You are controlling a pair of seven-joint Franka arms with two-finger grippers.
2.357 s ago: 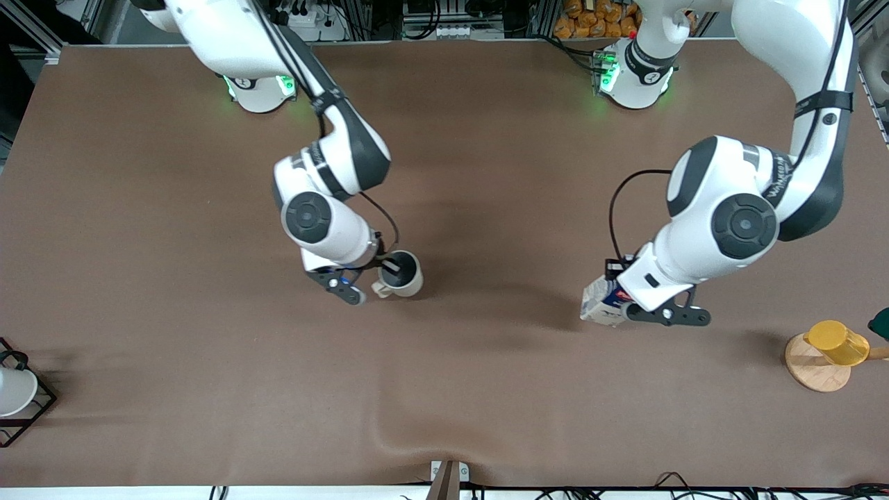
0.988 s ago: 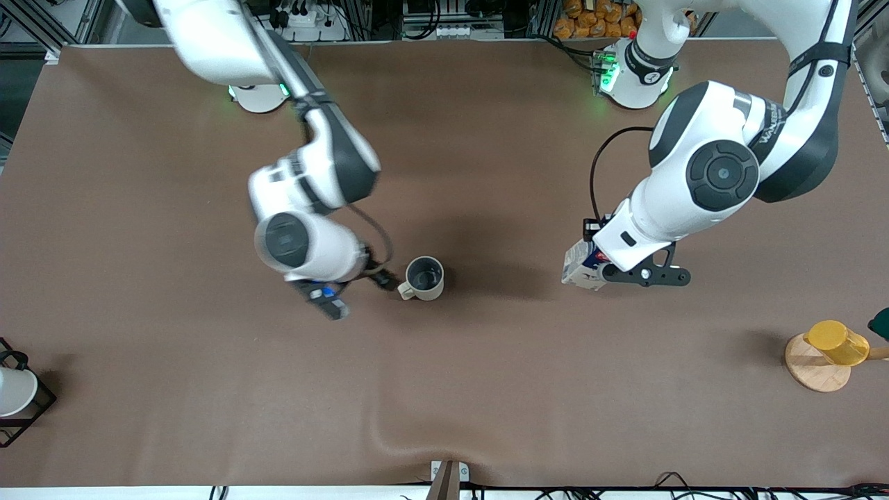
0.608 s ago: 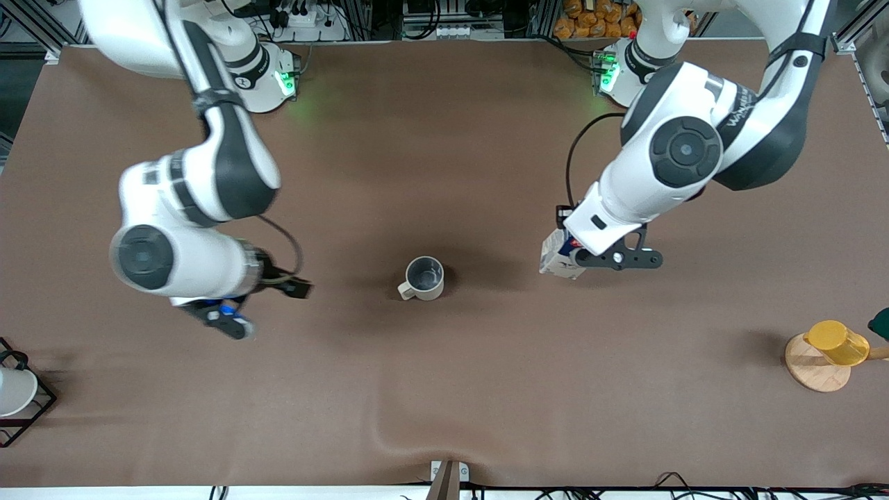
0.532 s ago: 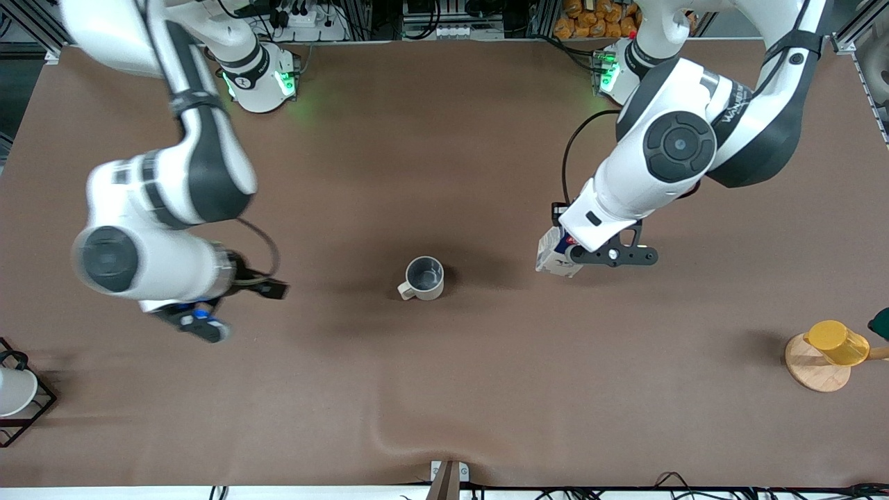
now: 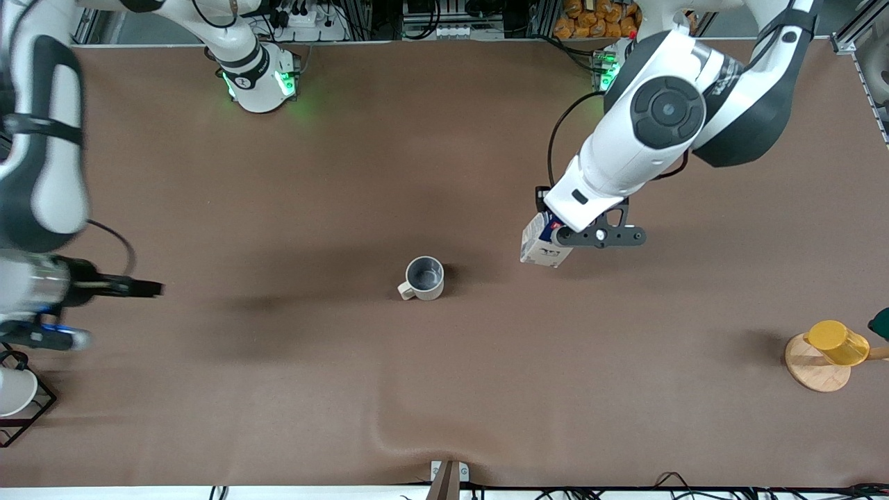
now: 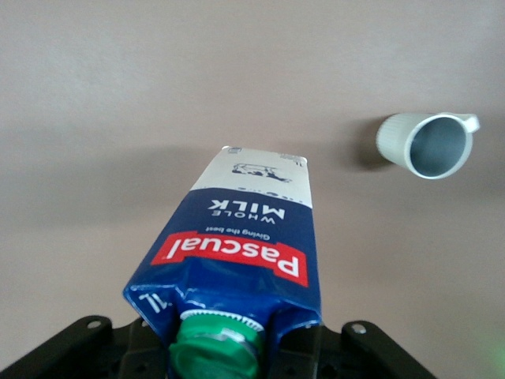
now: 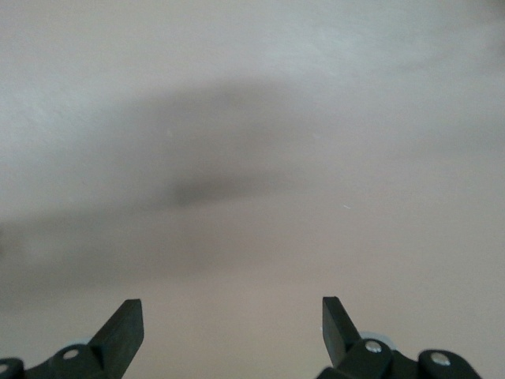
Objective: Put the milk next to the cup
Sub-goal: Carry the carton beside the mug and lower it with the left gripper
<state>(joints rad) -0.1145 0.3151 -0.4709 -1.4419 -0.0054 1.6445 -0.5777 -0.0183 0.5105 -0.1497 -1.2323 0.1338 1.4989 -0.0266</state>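
Note:
The milk [image 5: 537,245], a blue and white carton with a green cap, hangs in my left gripper [image 5: 553,239], which is shut on it just below the cap. It is in the air over the table, a short way from the cup toward the left arm's end. The left wrist view shows the milk [image 6: 245,253] with its red label band. The cup [image 5: 424,278], beige with a grey inside, stands upright mid-table, and also shows in the left wrist view [image 6: 430,142]. My right gripper [image 5: 142,287] is open and empty over bare table at the right arm's end; its fingers stand wide apart in the right wrist view [image 7: 231,320].
A yellow cup [image 5: 837,342] sits on a wooden disc [image 5: 814,375] near the left arm's end. A white cup [image 5: 12,392] in a black wire rack stands at the right arm's end, below my right gripper. The brown cloth has a wrinkle [image 5: 389,430] near the front edge.
My right gripper let go of the cup and swung away to the right arm's end of the table. My left gripper carried the milk toward the cup.

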